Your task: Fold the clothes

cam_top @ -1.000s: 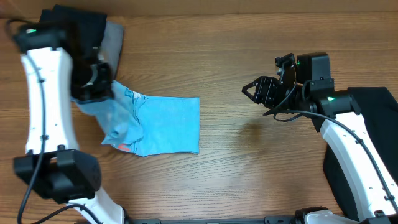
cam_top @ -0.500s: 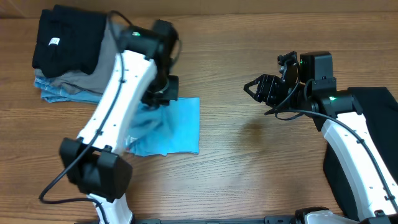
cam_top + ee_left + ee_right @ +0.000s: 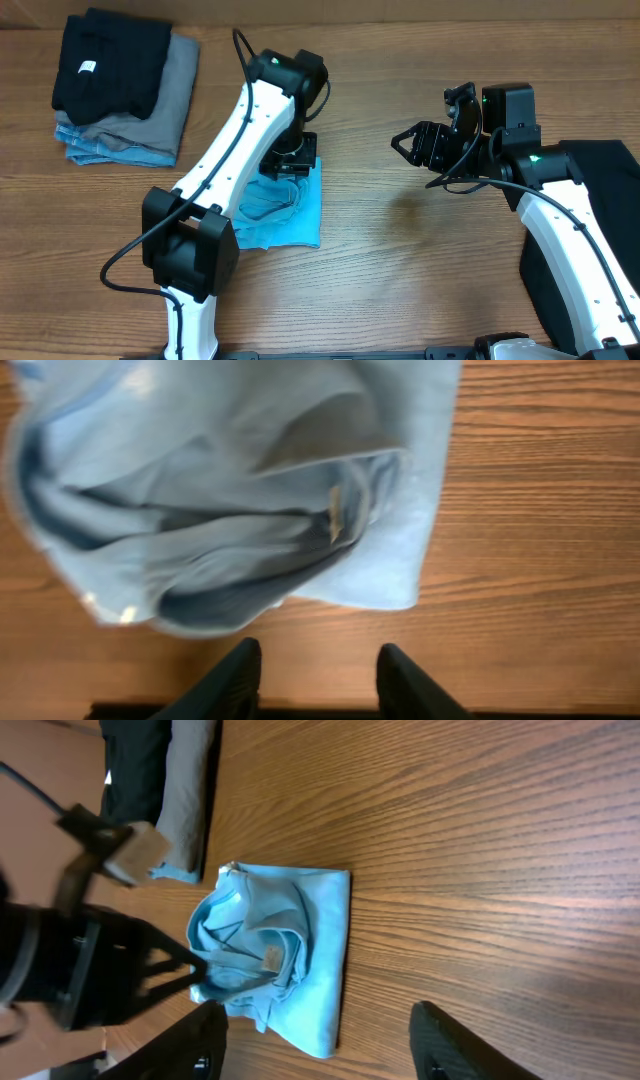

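Near the middle of the table (image 3: pixel 400 270), just left of centre, the blue shirt (image 3: pixel 285 215) lay doubled over on itself, and that was the change that mattered. A second before, it had been spread wider, with its left end bunched up in my left fingers (image 3: pixel 318 678). I had then swung that arm across and carried the end over to the right side. By this moment those fingers had let go: they stood partly apart just past the shirt's edge with only bare wood between them, holding nothing. My right fingers (image 3: pixel 412 150) had hardly moved. They hung spread and empty, well apart from the shirt on its right. I judged the crosswise fold made, but not cleanly, since the upper layer sat rumpled and the collar gaped open in a loose heap. It would probably want smoothing or another fold before it could join the stack of folded clothes (image 3: pixel 120 100) at the far left corner. A black garment (image 3: pixel 605 165) lay at the right edge under my right arm, not yet folded.
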Controlling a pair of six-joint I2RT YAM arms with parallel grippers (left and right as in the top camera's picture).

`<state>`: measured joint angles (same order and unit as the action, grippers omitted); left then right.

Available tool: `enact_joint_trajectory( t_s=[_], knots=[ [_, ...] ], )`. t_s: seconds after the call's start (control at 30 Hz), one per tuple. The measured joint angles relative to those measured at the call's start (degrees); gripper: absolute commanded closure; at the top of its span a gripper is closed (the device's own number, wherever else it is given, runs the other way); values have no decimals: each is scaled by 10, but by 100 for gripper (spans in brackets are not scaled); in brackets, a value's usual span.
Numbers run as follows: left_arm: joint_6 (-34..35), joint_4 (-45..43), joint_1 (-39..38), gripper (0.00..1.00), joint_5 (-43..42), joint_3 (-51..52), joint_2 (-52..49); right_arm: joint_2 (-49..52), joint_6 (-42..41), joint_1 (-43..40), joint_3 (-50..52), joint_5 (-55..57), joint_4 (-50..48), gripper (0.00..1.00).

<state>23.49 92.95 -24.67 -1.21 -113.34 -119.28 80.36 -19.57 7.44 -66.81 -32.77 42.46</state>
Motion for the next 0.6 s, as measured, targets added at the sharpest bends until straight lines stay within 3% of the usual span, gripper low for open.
enact_joint_trajectory(
  t_s=[0.1, 0.3, 0.43, 0.5, 0.6],
  knots=[
    [-6, 35, 21, 46, 9, -41, 0, 1, 19, 6, 0, 1, 0, 36],
    [-57, 37, 81, 43, 4, -81, 0, 42, 47, 82, 0, 0, -18, 37],
    [-79, 37, 114, 50, 0, -81, 0, 93, 56, 164, 0, 8, -66, 38],
    [-95, 37, 131, 53, -12, -81, 0, 115, 59, 201, 0, 27, -100, 45],
    [-120, 37, 160, 54, -47, -82, 0, 145, 77, 241, 0, 68, -147, 47]
  ],
)
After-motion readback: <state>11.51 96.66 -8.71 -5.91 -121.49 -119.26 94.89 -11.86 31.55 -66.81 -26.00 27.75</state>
